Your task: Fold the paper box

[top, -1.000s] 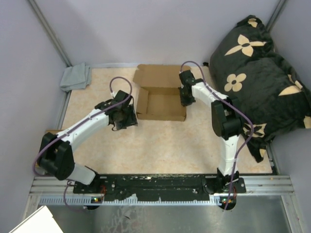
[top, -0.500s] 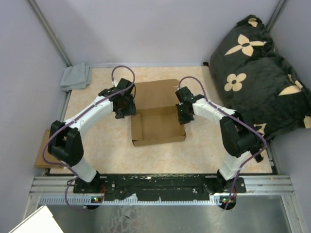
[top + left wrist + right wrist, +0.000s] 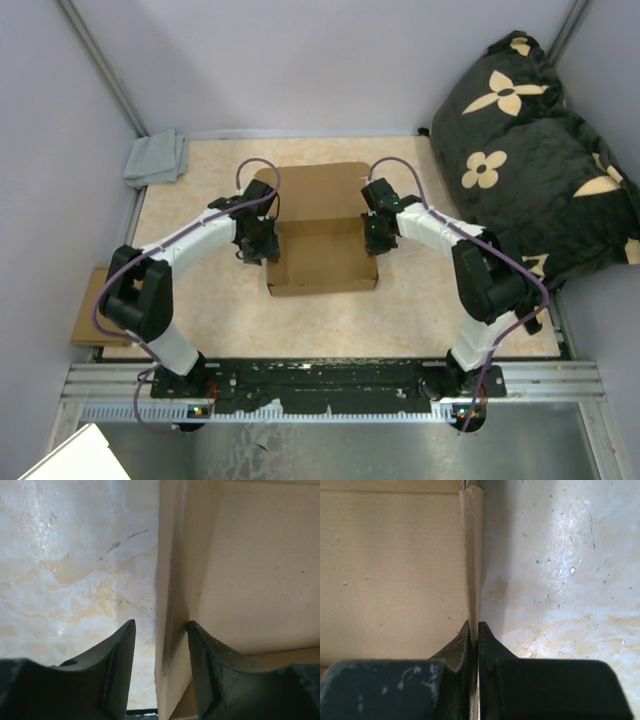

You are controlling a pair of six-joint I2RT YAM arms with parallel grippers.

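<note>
Brown paper box (image 3: 322,262) sits on the bench (image 3: 410,320), right tool (image 3: 474,637) pinched tight on one side wall, left tool (image 3: 159,672) spread wide straddling the opposite wall. Risk imo: left closes crooked and that loose wall buckles or flops outward

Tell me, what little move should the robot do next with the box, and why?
Probably close the left gripper on the paper box's left wall. Its fingers straddle that wall but stand open, while the right gripper is already shut on the right wall. Gripping both sides should steady the box for the next fold.
</note>
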